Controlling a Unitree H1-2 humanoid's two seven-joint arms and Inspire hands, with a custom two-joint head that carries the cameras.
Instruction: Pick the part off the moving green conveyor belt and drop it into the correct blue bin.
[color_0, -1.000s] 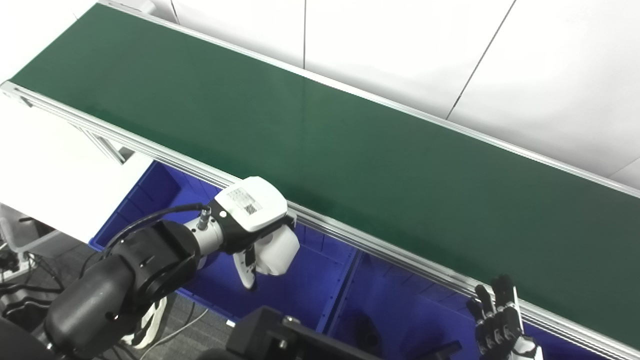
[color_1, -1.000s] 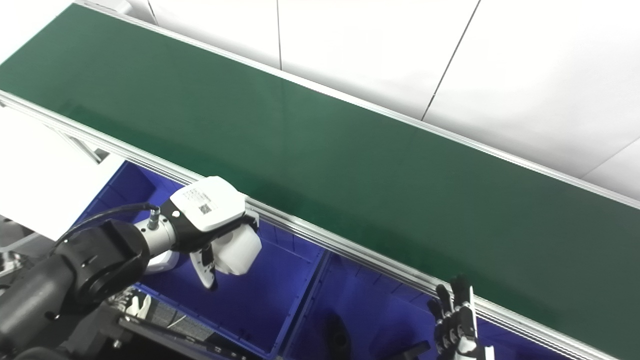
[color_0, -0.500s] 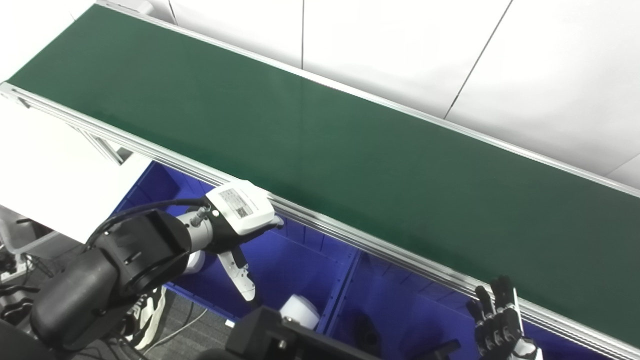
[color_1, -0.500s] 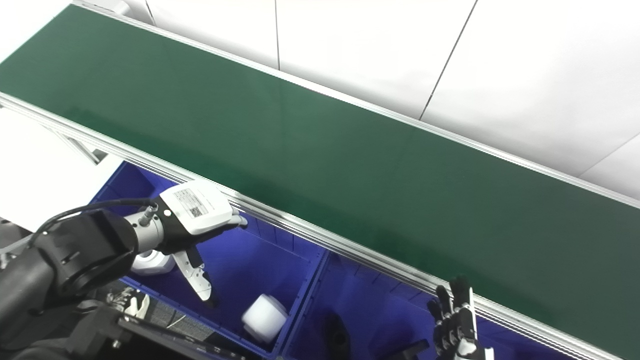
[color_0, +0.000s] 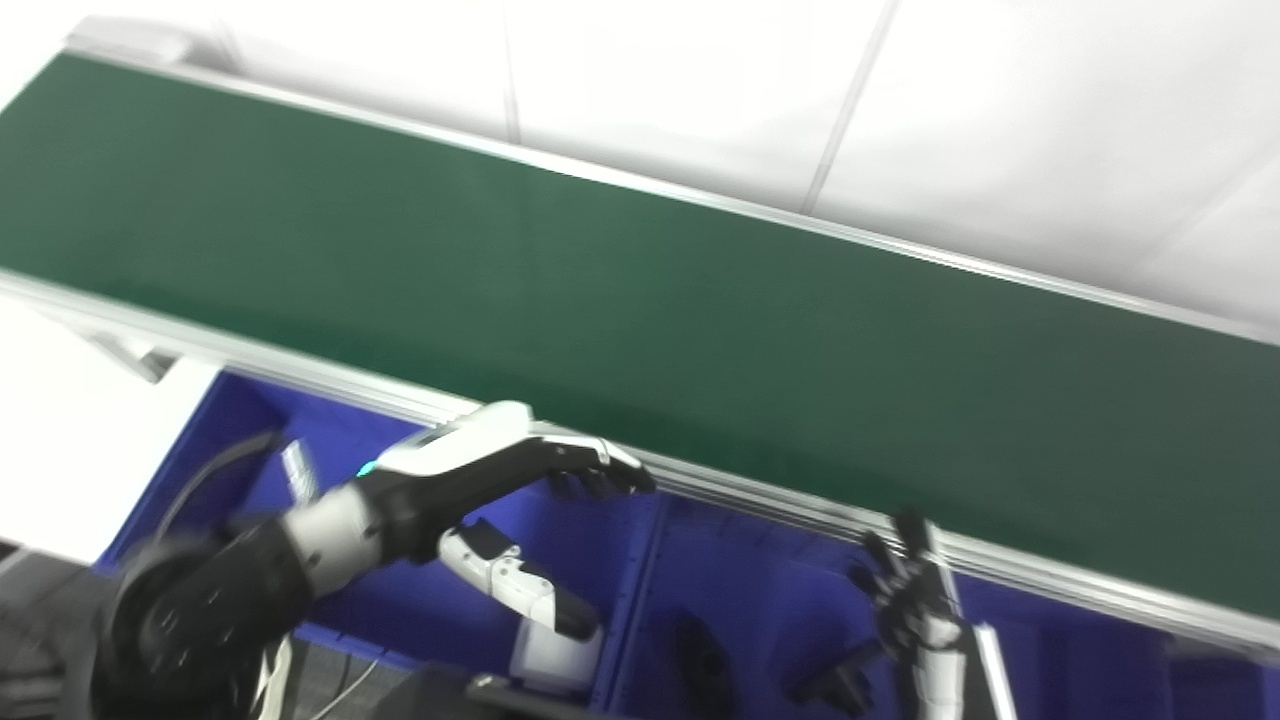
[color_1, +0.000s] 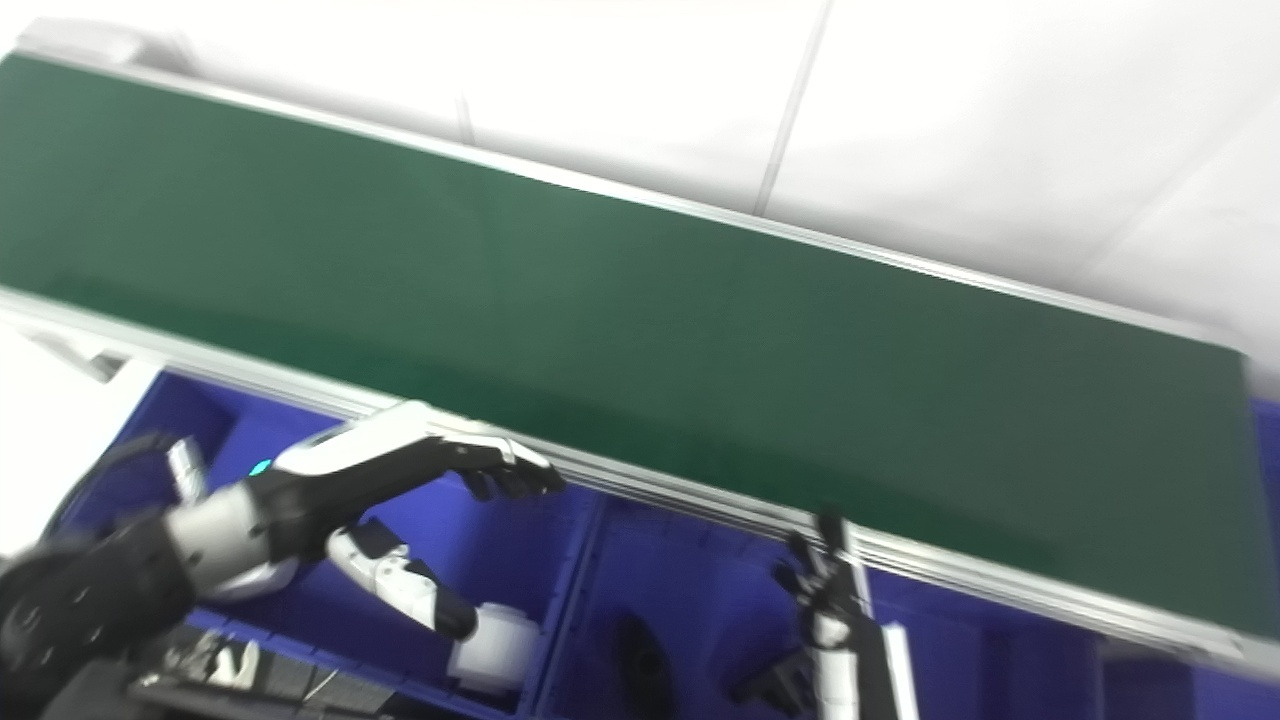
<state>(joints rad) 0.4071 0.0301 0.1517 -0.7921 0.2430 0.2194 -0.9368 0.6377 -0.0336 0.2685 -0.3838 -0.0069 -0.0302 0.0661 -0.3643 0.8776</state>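
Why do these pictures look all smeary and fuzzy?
Left eye view: everything is motion-blurred, so the conveyor belt edges and the left hand look soft. Right eye view: the same smear, and the right hand and the dark parts in the blue bin are too fuzzy to make out.

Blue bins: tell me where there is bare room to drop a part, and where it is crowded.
The left blue bin has bare floor toward the belt, under the open left hand; its near corner holds the white part. The middle bin holds dark parts near the right hand. The green belt is bare.
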